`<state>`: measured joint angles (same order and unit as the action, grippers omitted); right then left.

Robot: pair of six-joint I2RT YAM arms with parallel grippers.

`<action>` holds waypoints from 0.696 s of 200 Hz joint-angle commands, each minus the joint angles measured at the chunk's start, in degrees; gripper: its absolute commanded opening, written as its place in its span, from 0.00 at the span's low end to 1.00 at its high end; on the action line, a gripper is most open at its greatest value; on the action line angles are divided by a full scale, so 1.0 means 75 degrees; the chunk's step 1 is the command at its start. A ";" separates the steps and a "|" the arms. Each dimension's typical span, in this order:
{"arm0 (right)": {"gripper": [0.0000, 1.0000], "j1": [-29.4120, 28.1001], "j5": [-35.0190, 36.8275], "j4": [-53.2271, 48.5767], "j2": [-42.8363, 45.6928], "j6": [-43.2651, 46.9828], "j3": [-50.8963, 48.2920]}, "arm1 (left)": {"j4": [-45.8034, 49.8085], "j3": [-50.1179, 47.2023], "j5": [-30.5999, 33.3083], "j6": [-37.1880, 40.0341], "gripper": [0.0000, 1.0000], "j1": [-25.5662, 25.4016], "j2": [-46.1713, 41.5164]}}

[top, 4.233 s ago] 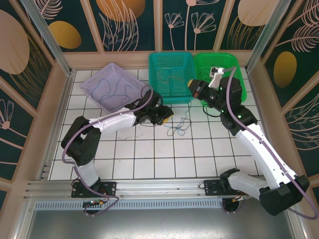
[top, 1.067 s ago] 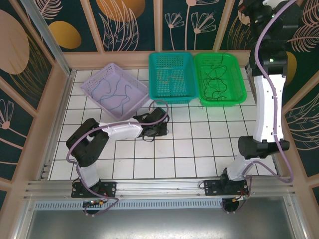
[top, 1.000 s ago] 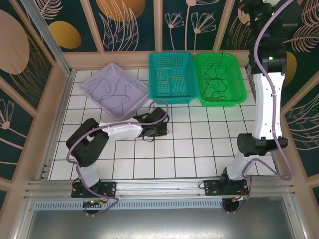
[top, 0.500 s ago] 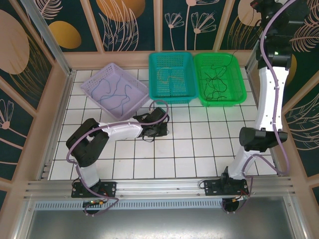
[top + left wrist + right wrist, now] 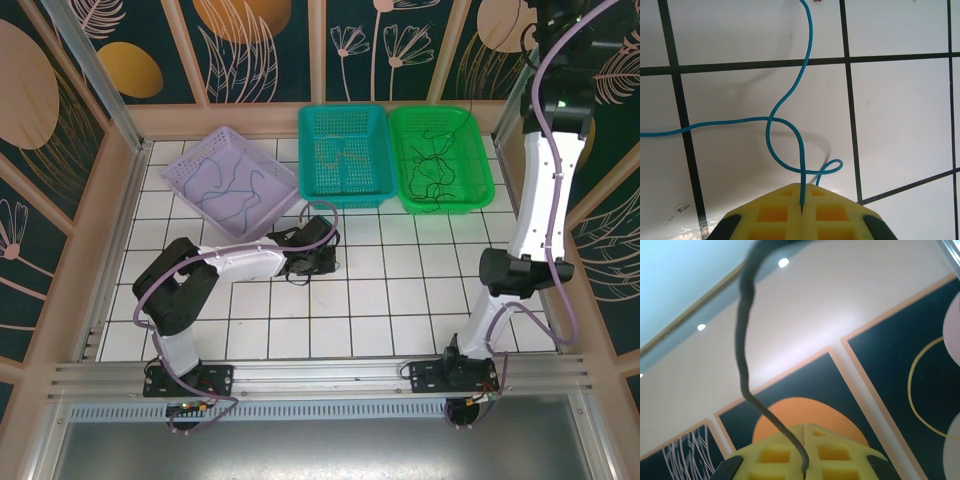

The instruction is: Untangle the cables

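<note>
- Left claw (image 5: 802,205): yellow pads are closed together on the end of a teal-blue cable (image 5: 771,135). The cable lies on the tiled counter (image 5: 900,125) and crosses itself in two loops just ahead of the pads.
- Right claw (image 5: 805,467): it is raised high over the counter. Its pads are pinched on a black cable (image 5: 744,365) that curves away from them.
- Top view: the black cables (image 5: 430,170) lie heaped in the green basket (image 5: 482,150). The light blue cables (image 5: 240,185) are in the lilac basket (image 5: 222,133), and the pale cables (image 5: 340,155) are in the teal basket (image 5: 342,108).
- Step in hand, as we judge it: getting one black strand sorted into the green basket while the left claw pins the blue one.
- To do this well, we would move the raised arm slowly and keep it above the green basket. We would watch that no neighbouring strand rides along, and part the pads only once the strand hangs free.
- The blue loops want a gentle pull along their length, never across the crossings.
</note>
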<state>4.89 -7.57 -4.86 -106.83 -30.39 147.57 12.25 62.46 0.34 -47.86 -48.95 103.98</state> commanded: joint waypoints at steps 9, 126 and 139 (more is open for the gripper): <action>0.00 0.0092 -0.0030 0.1093 0.0611 -0.0222 0.0070 | 0.0124 0.0063 -0.0080 -0.0065 0.00 0.0011 0.0004; 0.00 0.0308 -0.0313 0.1207 -0.0138 -0.0297 -0.0989 | 0.0031 -0.0135 -0.0144 -0.0262 0.00 0.0010 -0.0165; 0.00 0.0368 -0.0529 0.1413 -0.0078 -0.0418 -0.1717 | 0.0031 -0.0124 -0.0154 -0.0290 0.00 0.0015 -0.0178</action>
<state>6.87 -8.16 4.54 -107.02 -33.41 141.82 12.21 62.26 -0.03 -48.93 -48.95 103.98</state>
